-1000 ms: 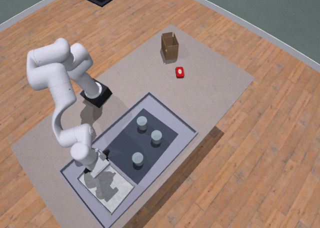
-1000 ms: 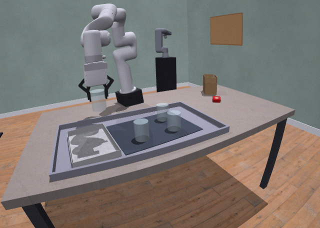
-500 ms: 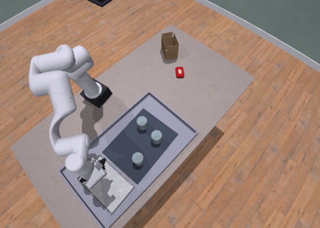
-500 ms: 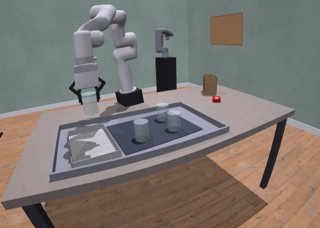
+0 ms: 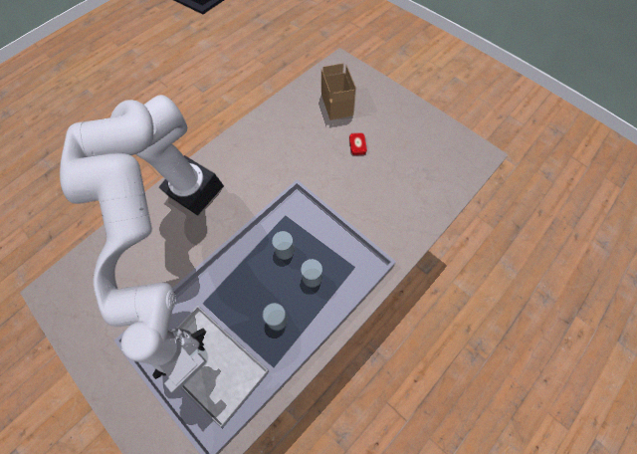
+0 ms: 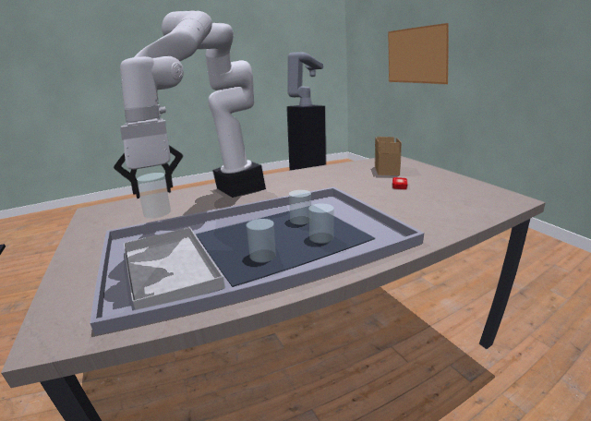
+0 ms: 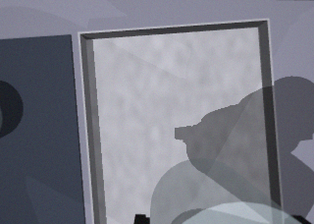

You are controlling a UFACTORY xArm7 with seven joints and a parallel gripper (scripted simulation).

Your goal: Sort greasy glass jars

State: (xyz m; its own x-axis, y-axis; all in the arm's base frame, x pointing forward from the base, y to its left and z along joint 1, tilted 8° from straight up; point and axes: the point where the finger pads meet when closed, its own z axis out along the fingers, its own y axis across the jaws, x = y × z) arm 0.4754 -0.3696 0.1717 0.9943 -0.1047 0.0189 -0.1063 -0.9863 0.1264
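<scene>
Glass cylinder jar [image 6: 153,195] in tool [image 6: 151,184] above mottled rectangular tray [image 6: 210,267].

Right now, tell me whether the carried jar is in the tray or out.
Out: the jar hangs upright in the gripper, above the tray, which holds nothing.

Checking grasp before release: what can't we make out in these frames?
- Top view: held jar and gripper mostly hidden under the arm's wrist.
- Wrist view: jar cut off by the bottom edge; only the fingertips in frame.
- Exterior view: finger contact on the jar too small to judge.
- Grease on any jar: not visible anywhere.
- Tray in the wrist view: near end cut off.
</scene>
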